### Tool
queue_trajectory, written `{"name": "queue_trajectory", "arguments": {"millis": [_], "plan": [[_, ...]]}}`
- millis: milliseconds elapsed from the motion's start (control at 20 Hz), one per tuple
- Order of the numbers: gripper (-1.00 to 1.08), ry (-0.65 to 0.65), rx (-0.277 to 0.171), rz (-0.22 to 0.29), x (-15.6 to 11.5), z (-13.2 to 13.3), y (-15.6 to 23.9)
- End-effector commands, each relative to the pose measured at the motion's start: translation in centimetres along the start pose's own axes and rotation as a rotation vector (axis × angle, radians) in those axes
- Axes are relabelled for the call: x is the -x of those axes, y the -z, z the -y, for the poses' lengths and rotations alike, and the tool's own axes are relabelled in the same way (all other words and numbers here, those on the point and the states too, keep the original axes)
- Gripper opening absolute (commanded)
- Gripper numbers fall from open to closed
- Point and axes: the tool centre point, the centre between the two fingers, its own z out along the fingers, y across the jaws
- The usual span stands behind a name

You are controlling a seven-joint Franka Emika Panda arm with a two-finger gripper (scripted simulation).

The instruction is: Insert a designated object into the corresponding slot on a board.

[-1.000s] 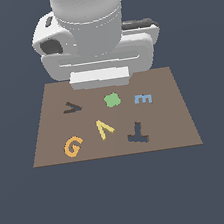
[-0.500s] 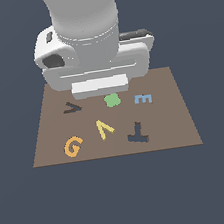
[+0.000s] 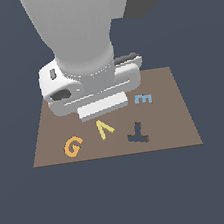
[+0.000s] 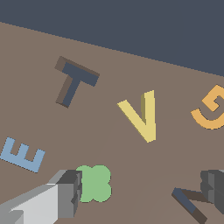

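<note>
Showing the arm [image 3: 80, 32] low over the board [image 3: 183, 119], which fills most of the wrist view. The gripper [image 4: 140, 192] holds nothing; its two fingers [image 4: 70, 192] stand wide apart, one beside the green blob [image 4: 94, 183], the other over the slot [image 4: 189, 204].

Progress, as judged: early. The V [image 4: 141, 114] lies loose and flat on the board, ungrasped and clear of the slot; grasping, carrying, turning and seating all remain.

In the exterior view the V sits near the board's middle, between the G [image 3: 73, 146] at 9 o'clock and the T [image 3: 137, 133] at 3 o'clock, with the E [image 3: 143, 99] at 2 o'clock.

There its apex points to about 11 o'clock, arms opening toward 5, so the long axis runs 11–5. The slot is only partly visible, so the needed turn cannot be told.
</note>
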Motion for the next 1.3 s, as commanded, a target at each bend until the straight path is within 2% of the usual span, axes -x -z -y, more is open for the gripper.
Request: {"name": "queue_trajectory", "arguments": {"millis": [0,600,1250], "plan": [[1.00,0.073,0.003,0.000,-0.7,-0.5,-1.2],[1.00,0.313,0.015,-0.001,-3.3,-1.7,-5.1],[1.00,0.351,0.017,-0.001,-3.8,-1.8,-5.7]]}}
